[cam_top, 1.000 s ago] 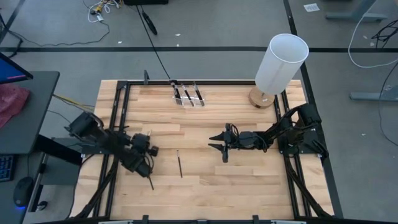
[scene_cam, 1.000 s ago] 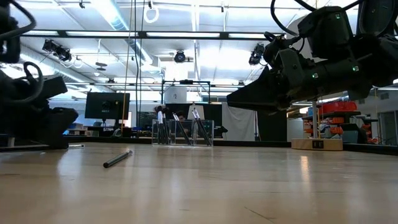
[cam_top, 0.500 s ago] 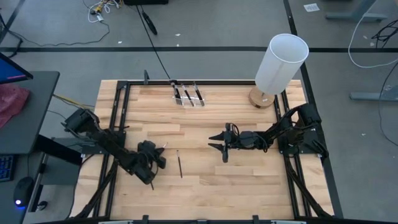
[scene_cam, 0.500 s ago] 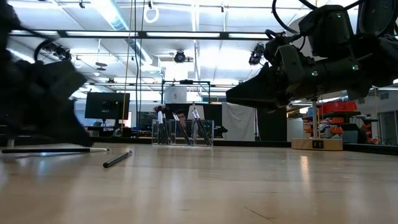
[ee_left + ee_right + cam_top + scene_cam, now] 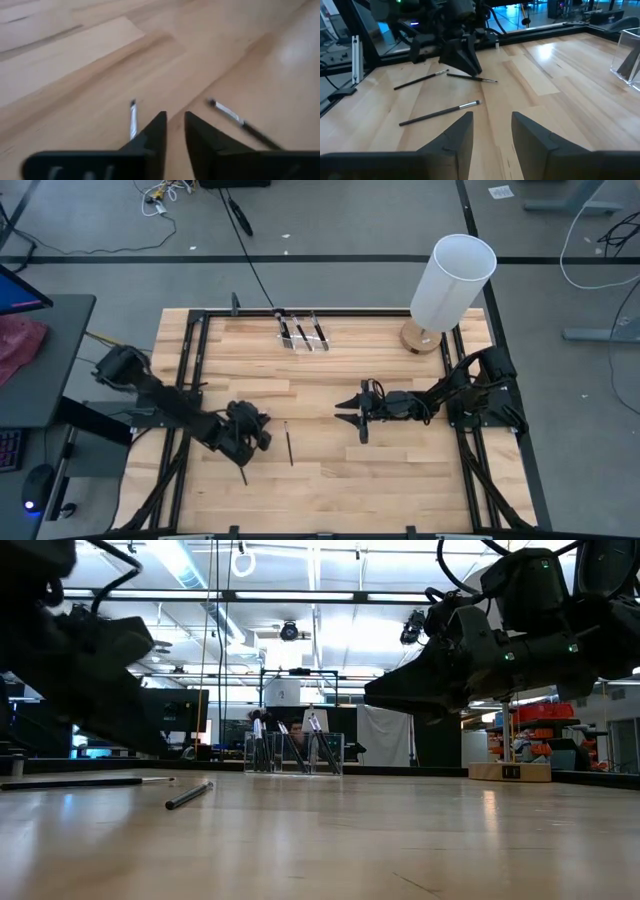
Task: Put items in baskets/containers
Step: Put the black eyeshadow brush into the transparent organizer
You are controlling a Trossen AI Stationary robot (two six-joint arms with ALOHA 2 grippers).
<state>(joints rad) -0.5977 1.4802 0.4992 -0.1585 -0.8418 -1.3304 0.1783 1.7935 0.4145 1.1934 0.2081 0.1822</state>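
We see the left gripper (image 5: 174,131) now slightly parted, holding nothing, brushes (image 5: 133,120) lying just ahead; pickup restarts.

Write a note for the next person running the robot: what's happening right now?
Left gripper: low over the table's left side, fingers slightly apart, holding nothing.
Right gripper: open and empty, hovering near the middle.
Brushes: three lie loose on the wood, one nearer the middle and two right by the left gripper.
Clear organiser: at the far edge, with at least three brushes standing in it.
Done: those brushes are in.
Left: pick up the three loose brushes and put them in the organiser.
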